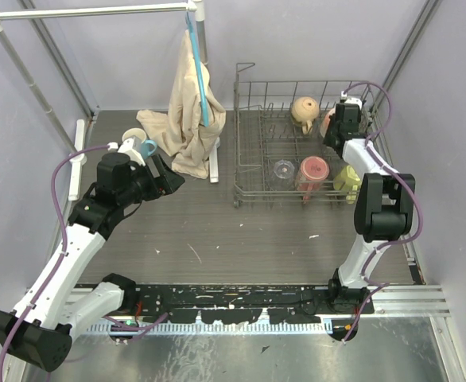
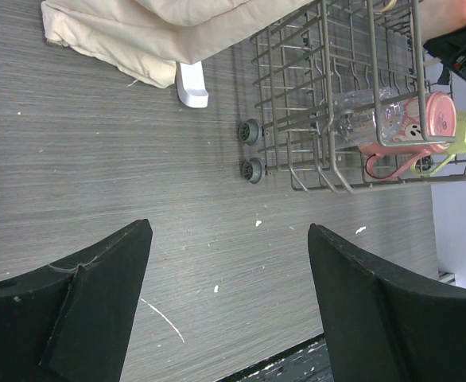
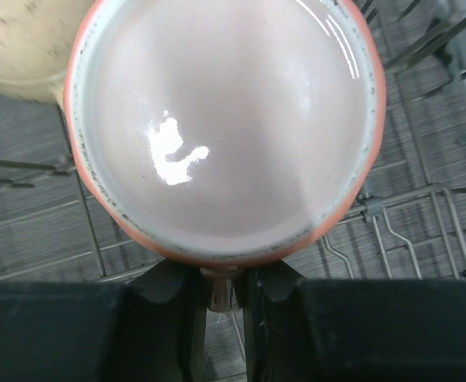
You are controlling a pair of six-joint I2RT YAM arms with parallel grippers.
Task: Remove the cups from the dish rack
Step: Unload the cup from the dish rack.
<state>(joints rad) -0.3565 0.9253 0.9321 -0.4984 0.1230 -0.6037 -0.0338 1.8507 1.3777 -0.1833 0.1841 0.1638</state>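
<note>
Dark wood-grain table [image 1: 217, 239], wire dish rack [image 1: 253, 193] at right, beige cloth [image 1: 187, 119] heaped beside it

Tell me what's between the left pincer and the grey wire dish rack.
Just bare grey wood-grain tabletop with a few white specks separates the open left pincer from the grey wire dish rack; the left wrist view shows it.

- We count one dish rack [image 1: 257, 151].
- We count six mugs: tan mug [image 1: 304, 110], salmon pink mug [image 3: 225, 127], figured pink mug [image 1: 312, 169], yellow-green mug [image 1: 346, 180], cream mug [image 1: 133, 136], light blue mug [image 1: 148, 147].
- We see one clear glass [image 1: 283, 169].
- We see one beige cloth [image 1: 187, 119].
- We count two hands: left hand [image 2: 230, 231], right hand [image 3: 221, 294].
</note>
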